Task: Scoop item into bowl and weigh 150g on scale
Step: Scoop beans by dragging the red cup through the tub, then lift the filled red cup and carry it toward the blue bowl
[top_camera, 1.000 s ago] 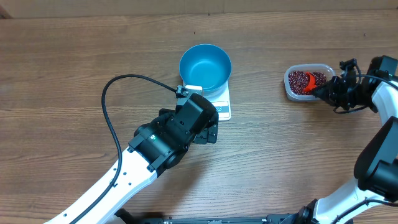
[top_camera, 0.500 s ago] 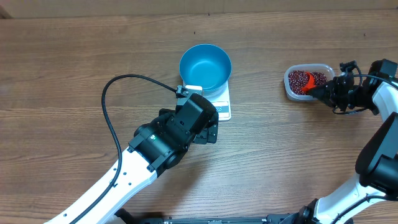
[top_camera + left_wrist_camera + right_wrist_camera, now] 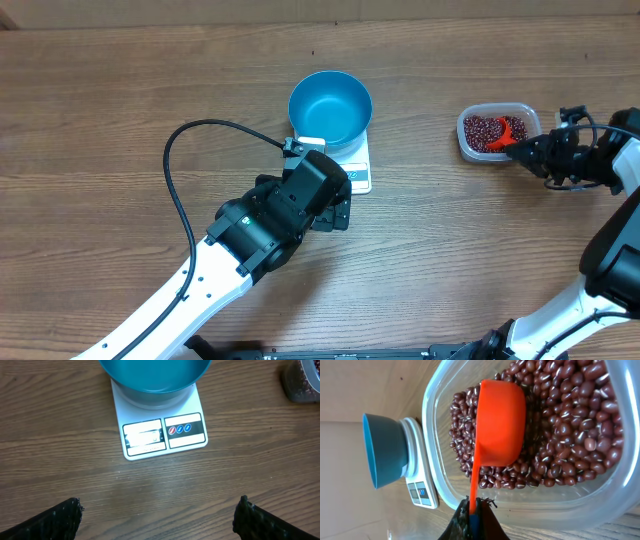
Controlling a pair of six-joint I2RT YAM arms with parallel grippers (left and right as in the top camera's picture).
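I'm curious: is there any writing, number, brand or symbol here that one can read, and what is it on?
No text here reads clearly.
Display window on the small white rectangular kitchen scale: washed out by glare, unreadable.
Three round buttons beside it, one red and two blue: each bears a small mark, too small to read.
Round light-blue plastic bowl, clear plastic tub, orange plastic scoop: no lettering visible.

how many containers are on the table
2: the light-blue bowl sitting on the scale mid-table, and the clear tub of beans to its right, with the orange scoop in it. None seem hidden.
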